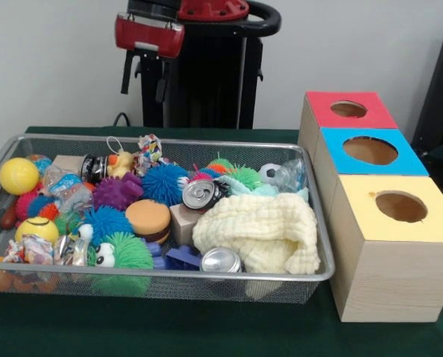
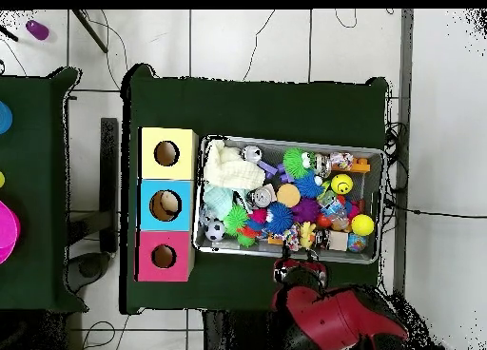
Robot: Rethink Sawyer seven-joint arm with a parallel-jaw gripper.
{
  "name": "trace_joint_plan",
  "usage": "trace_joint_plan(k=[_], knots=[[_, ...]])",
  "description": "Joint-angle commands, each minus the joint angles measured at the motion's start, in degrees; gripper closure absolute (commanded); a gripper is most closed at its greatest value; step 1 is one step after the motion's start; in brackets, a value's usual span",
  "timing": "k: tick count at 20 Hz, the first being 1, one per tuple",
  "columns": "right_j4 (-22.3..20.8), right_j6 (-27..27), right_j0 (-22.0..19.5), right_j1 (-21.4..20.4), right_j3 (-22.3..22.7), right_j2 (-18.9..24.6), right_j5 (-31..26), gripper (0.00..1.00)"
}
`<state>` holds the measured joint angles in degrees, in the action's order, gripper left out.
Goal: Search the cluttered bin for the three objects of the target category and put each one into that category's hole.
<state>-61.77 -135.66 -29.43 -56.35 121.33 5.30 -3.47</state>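
Note:
A wire-mesh bin (image 1: 322, 249) (image 2: 373, 152) holds a jumble of toys. Two silver cans (image 1: 201, 195) (image 1: 221, 260) lie near the middle and the front, and a dark can (image 1: 93, 168) lies at the back left. Several spiky balls, among them a blue one (image 1: 164, 183), a purple one (image 1: 117, 192) and a green one (image 1: 124, 251), are mixed in. A cream cloth (image 1: 258, 230) (image 2: 228, 167) covers the right part. Beside the bin stand the red box (image 1: 370, 119) (image 2: 147, 270), blue box (image 1: 407, 162) (image 2: 147, 221) and yellow box (image 1: 362, 216) (image 2: 148, 170), each with a round hole. My gripper (image 1: 144, 85) (image 2: 298, 268) hangs open and empty behind the bin's far rim.
Yellow balls (image 1: 18, 175) (image 1: 36, 229), a small soccer ball (image 1: 269, 172), a crumpled clear bottle (image 1: 289, 175), a toy burger (image 1: 148, 220) and a wooden block (image 1: 184, 223) also lie in the bin. Green cloth covers the table (image 1: 206, 335). A second table (image 2: 29, 194) stands beside it.

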Motion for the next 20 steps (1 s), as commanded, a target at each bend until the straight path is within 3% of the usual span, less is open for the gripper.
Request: trace_joint_plan(k=[1,9,20], knots=[[-6.77,2.55,-1.65,3.82,-6.02,2.83,6.88,0.0],[-4.39,2.57,4.74,9.08,-9.82,-7.56,15.19,0.0],[-7.71,1.54,2.26,8.47,-9.57,-4.06,12.76,0.0]])
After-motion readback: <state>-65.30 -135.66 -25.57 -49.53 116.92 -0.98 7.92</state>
